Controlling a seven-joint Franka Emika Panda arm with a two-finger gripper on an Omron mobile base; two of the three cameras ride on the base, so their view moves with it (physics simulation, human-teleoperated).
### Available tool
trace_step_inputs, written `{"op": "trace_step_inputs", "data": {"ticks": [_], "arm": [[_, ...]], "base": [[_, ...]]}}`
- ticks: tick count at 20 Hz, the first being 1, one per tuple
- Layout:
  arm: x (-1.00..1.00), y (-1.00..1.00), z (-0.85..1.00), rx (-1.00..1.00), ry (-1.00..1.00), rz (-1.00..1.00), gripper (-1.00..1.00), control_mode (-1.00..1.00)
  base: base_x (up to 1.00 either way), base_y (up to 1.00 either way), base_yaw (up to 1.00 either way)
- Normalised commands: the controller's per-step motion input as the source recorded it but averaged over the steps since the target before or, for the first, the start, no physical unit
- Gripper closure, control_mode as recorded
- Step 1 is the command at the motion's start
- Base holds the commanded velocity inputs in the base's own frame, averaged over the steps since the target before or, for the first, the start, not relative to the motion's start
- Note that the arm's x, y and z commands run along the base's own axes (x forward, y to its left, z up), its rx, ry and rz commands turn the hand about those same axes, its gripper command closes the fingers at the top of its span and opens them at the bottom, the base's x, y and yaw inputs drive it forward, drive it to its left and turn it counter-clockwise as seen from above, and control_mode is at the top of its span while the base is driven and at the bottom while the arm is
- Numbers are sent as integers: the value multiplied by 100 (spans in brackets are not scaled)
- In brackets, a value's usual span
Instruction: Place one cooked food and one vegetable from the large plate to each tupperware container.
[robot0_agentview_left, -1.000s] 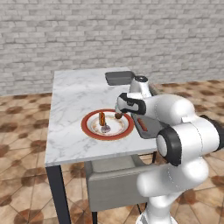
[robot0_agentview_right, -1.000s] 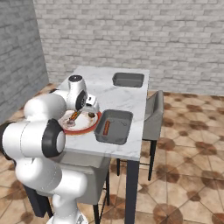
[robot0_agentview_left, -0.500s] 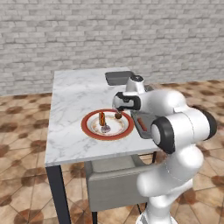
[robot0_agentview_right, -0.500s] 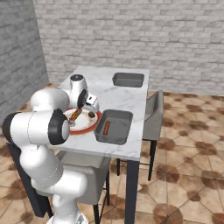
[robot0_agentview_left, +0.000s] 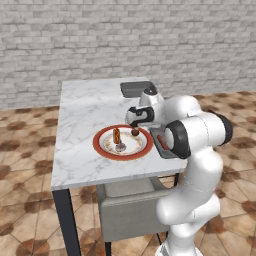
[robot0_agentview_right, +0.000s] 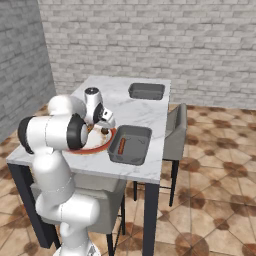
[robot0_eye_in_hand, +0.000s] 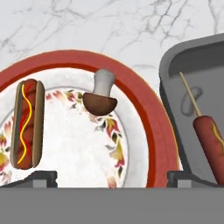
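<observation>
Plate (robot0_eye_in_hand: 151, 116) sat centre-left of the hand view, holding a hot dog (robot0_eye_in_hand: 26, 124) at left and a mushroom (robot0_eye_in_hand: 101, 96) near its upper rim. Near tray (robot0_eye_in_hand: 175, 87), at right beside the plate, held one corn dog (robot0_eye_in_hand: 210, 140); far tray (robot0_agentview_right: 146, 91) looked bare. Judged roughly a quarter done. Gripper (robot0_eye_in_hand: 112, 177) hung spread wide over the plate, gripping nothing. No writing readable.

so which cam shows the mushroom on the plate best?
Hand view: the mushroom lies unobstructed on the plate, brown cap and pale stem clear. In the left base view it's a small dark blob under the hand; in the right base view it's barely discernible.
</observation>
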Motion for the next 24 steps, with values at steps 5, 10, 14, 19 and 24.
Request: {"op": "trace_step_inputs", "data": {"ticks": [5,10,14,19,24], "arm": [[60,9,-32,0,2,0,-100,-100],[49,4,-29,0,0,0,-100,-100],[42,0,-30,0,0,0,-100,-100],[10,0,-33,0,1,0,-100,-100],[12,7,-35,0,0,0,100,-100]], "base": [[0,0,0],[0,0,0],[0,0,0],[0,0,0],[0,0,0]]}}
